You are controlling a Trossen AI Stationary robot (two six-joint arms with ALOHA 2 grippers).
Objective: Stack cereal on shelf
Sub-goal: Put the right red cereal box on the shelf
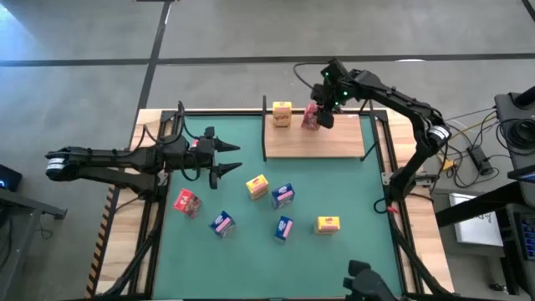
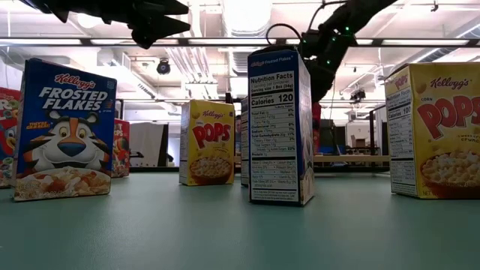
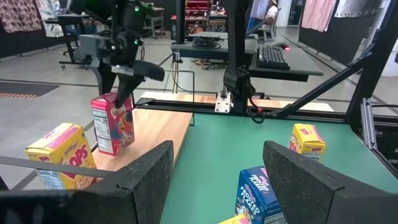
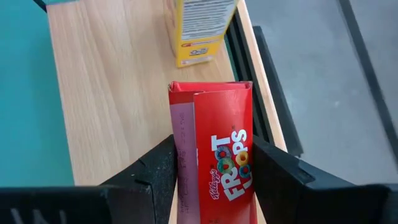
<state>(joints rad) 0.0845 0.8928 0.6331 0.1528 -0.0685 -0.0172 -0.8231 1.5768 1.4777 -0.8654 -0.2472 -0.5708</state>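
Observation:
The shelf [image 1: 334, 144] is a light-wood board at the far side of the green mat. One yellow cereal box [image 1: 282, 114] stands on it. Beside that, my right gripper [image 1: 320, 110] is shut on a red Froot Loops box [image 1: 310, 118] over the board. Several more cereal boxes stand on the mat: red [image 1: 187, 202], yellow [image 1: 257, 186], yellow [image 1: 328, 223], blue [image 1: 282, 195], blue [image 1: 284, 227] and blue-pink [image 1: 221, 223]. At the mat's left, my left gripper [image 1: 234, 159] hovers open and holds nothing. My right gripper pinches the red box between its two fingers [image 4: 158, 171], on two opposite sides near its upper end [image 3: 111, 102]. The fingers come slanting down from above and the far right. The box hangs tilted below them [image 3: 113, 134]; whether its lower end touches the board, I cannot tell.
Thin black posts [image 1: 264, 125] stand at the shelf's corners. A black rail [image 4: 261, 81] runs along the board's far edge. Bare board [image 1: 343, 134] lies to the right of the red box. In the low view the mat's boxes [image 2: 279, 127] stand close in front.

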